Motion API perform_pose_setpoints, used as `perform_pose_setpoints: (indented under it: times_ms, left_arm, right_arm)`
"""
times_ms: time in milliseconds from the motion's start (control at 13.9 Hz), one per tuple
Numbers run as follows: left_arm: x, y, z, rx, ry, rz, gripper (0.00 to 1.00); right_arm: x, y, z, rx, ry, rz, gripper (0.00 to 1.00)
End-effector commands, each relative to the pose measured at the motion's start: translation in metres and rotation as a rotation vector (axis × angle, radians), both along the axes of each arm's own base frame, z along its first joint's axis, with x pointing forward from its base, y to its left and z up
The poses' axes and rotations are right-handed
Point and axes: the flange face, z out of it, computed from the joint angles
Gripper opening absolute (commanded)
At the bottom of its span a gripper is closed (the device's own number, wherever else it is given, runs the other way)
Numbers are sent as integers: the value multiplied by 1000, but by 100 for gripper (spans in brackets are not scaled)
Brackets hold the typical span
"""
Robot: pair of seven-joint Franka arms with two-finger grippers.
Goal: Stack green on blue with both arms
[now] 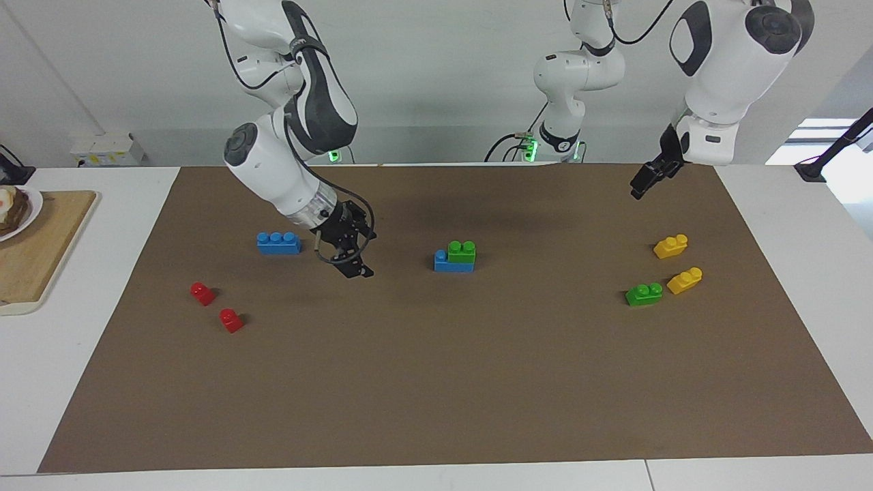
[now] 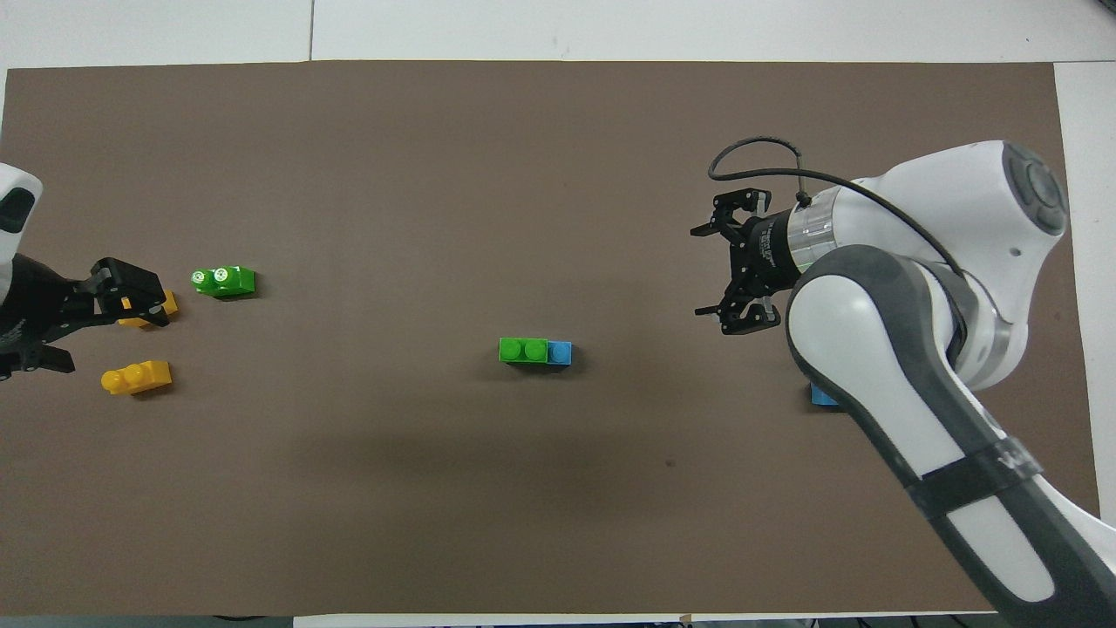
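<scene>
In the middle of the brown mat a green brick (image 1: 462, 251) (image 2: 523, 350) sits on one end of a blue brick (image 1: 450, 263) (image 2: 561, 352); no gripper touches them. My right gripper (image 1: 354, 262) (image 2: 706, 270) hangs open and empty over the mat between this stack and a second blue brick (image 1: 278, 243), of which the overhead view shows only a corner (image 2: 821, 399). A second green brick (image 1: 644, 294) (image 2: 224, 280) lies toward the left arm's end. My left gripper (image 1: 644, 185) (image 2: 105, 331) is raised there, open and empty, over the yellow bricks.
Two yellow bricks (image 1: 670, 246) (image 1: 685, 280) lie beside the loose green one. Two red bricks (image 1: 202, 293) (image 1: 231, 320) lie toward the right arm's end. Off the mat at that end is a wooden board (image 1: 41, 245) with a plate (image 1: 20, 211).
</scene>
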Motion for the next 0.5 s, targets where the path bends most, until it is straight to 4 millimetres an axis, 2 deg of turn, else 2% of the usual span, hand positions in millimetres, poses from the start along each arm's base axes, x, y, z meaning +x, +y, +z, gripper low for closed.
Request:
perform_pose_setpoints:
  times_ms: [0, 359, 430]
  left_arm:
    - [-3, 3, 0, -16, 16, -54, 100]
    - [-2, -19, 3, -13, 0, -73, 100]
    - [-2, -18, 2, -16, 2, -85, 100]
  right_arm:
    - [4, -20, 21, -53, -54, 111, 100]
    - [1, -48, 59, -179, -164, 406, 100]
    - [0, -54, 69, -198, -188, 481, 100]
